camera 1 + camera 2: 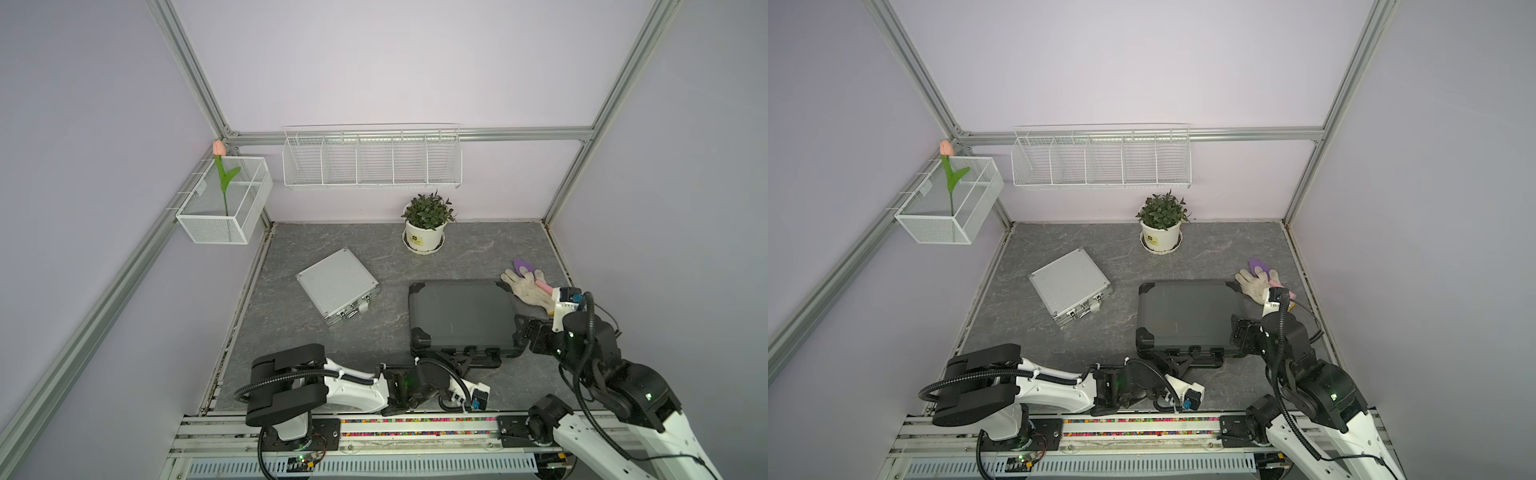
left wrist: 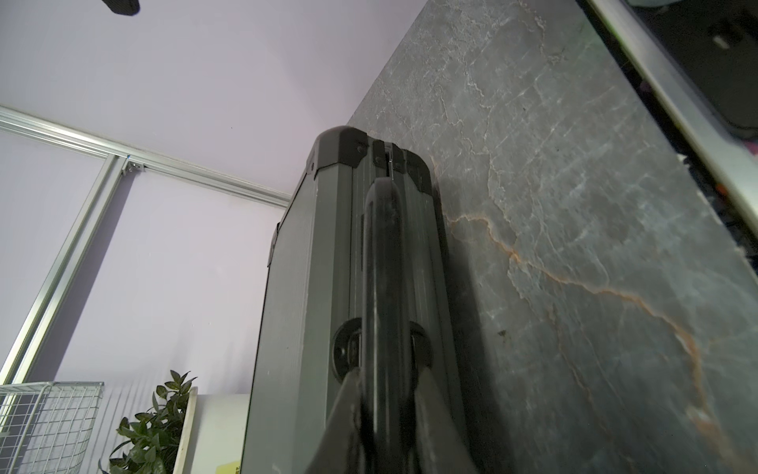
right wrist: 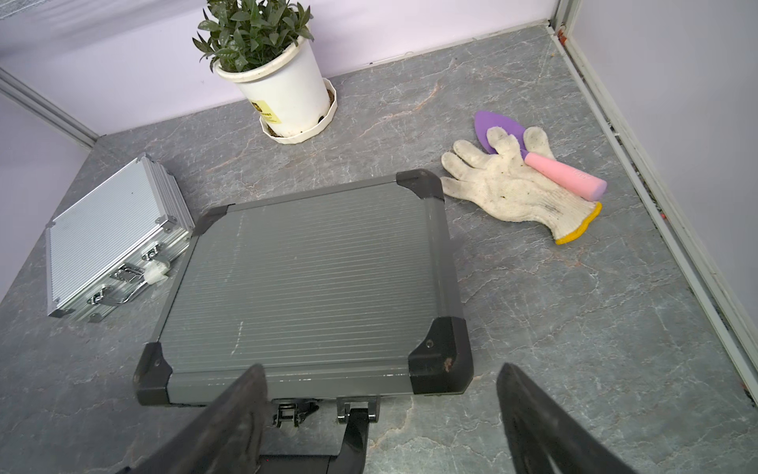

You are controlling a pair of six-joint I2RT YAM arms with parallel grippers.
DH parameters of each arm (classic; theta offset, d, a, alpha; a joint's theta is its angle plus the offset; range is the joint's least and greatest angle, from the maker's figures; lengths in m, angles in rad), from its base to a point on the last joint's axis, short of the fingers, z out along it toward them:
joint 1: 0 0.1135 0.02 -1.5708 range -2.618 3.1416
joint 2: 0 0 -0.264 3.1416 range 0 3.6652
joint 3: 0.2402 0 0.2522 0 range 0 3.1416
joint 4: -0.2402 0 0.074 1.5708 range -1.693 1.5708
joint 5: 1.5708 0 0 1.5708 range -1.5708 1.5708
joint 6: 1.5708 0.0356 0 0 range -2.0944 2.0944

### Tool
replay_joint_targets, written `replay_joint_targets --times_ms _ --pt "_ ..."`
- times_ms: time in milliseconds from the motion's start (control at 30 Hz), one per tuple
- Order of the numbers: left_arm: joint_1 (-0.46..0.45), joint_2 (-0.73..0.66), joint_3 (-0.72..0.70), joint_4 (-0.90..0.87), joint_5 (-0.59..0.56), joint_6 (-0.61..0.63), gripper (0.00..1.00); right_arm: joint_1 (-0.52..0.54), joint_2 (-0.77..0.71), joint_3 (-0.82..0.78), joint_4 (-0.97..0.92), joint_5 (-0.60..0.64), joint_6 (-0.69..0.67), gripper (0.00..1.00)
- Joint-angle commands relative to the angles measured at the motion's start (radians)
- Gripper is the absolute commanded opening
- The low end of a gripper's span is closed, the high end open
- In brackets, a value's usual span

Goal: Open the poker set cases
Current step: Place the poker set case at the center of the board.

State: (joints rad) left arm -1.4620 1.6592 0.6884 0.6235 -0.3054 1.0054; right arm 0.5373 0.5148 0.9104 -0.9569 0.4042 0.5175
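Note:
The larger dark grey case (image 1: pixel 461 316) (image 1: pixel 1187 316) lies flat and closed at the centre-right of the table. My left gripper (image 1: pixel 451 360) (image 2: pixel 387 381) is shut on its black handle (image 2: pixel 385 266) at the near edge. The right gripper (image 1: pixel 523 332) (image 3: pixel 381 369) hangs open over the case's near right corner (image 3: pixel 441 361), touching nothing. A metal latch (image 3: pixel 287 410) shows on the front edge beside the handle (image 3: pixel 352 431). The small silver ribbed case (image 1: pixel 336 284) (image 3: pixel 106 238) lies closed to the left, its latches facing the near side.
A potted plant (image 1: pixel 424 235) stands at the back centre. A white work glove (image 1: pixel 528 289) and a purple trowel with a pink grip (image 3: pixel 533 156) lie just right of the dark case. Wire baskets (image 1: pixel 372 160) hang on the walls, and one basket (image 1: pixel 224 199) holds a tulip.

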Motion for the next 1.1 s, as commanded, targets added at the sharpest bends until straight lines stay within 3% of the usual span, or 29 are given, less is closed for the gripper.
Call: replay_joint_targets --times_ms 0,567,767,1067 --pt "-0.069 -0.023 0.124 0.249 0.103 0.099 0.00 -0.006 -0.015 -0.025 -0.025 0.020 0.032 0.89" --pt "-0.232 0.028 0.195 0.203 -0.100 0.054 0.00 -0.006 -0.106 -0.119 -0.016 -0.056 0.044 0.89" --pt "-0.255 0.037 0.182 0.248 -0.198 0.032 0.00 -0.005 -0.134 -0.126 -0.043 -0.061 0.052 0.90" --pt "-0.257 0.028 0.165 0.193 -0.222 -0.030 0.00 -0.005 -0.169 -0.145 -0.023 -0.063 0.065 0.90"
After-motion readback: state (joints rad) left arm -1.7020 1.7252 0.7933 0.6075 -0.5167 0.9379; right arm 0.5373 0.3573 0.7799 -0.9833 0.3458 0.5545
